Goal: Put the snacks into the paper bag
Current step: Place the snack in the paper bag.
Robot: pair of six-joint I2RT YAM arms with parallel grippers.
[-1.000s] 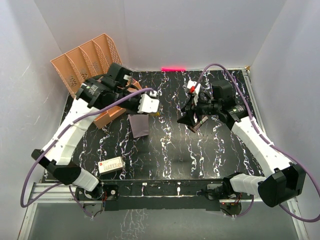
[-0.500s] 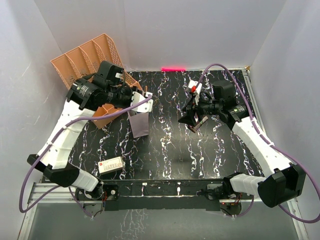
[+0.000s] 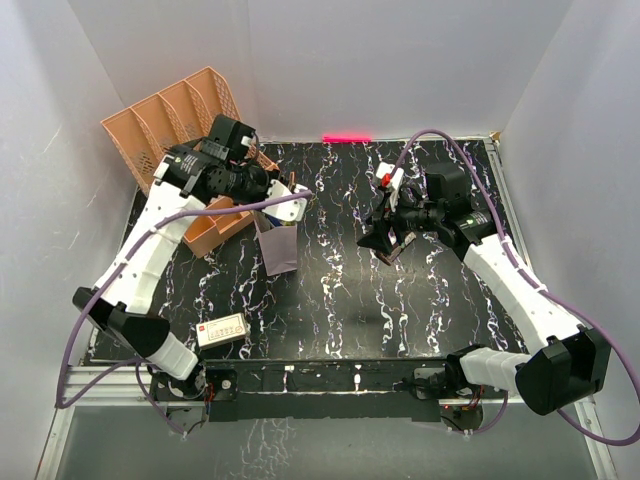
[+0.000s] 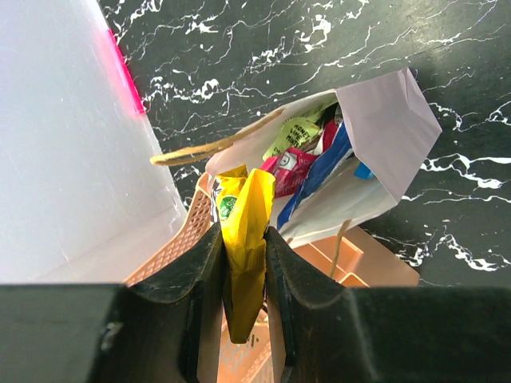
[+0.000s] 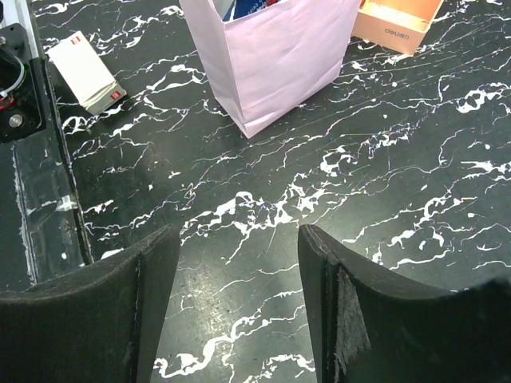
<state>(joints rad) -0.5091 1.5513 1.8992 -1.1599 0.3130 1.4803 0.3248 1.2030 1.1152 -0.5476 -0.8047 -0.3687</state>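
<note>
Yellow crinkly packet point(image 4: 247, 199), folded lengthwise, is pinched between the fingers of the left gripper point(image 4: 243, 235). The gripper is clamped tight on it and holds it just over the open mouth of the dull mauve paper bag point(image 4: 391, 120). Gripping it by one end looks chosen so the packet can slide in long-ways beside what is already there.

The bag stands upright on the black marbled table point(image 3: 400, 310), towards its far left. A low peach open box point(image 3: 213, 232) is just beside it, and whether the two touch I cannot tell. The bag's mouth gapes, and one thin cord handle point(image 4: 211, 146) flops outward, so the way in is free.

Inside I count three packets for certain: one green packet point(image 4: 291, 136), one pink-red packet point(image 4: 289, 166) and one large blue packet point(image 4: 319, 179). More may lie hidden beneath. With the one in hand, that makes four snacks seen.

The right gripper point(image 5: 238, 239) hovers well apart from the bag over bare table. Its jaws are spread and empty, probably to keep clear of the drop.

Further out are one peach slotted organiser point(image 3: 175, 120) against the far left wall and one small white box with a red mark point(image 3: 222, 329) near the left arm's base.
</note>
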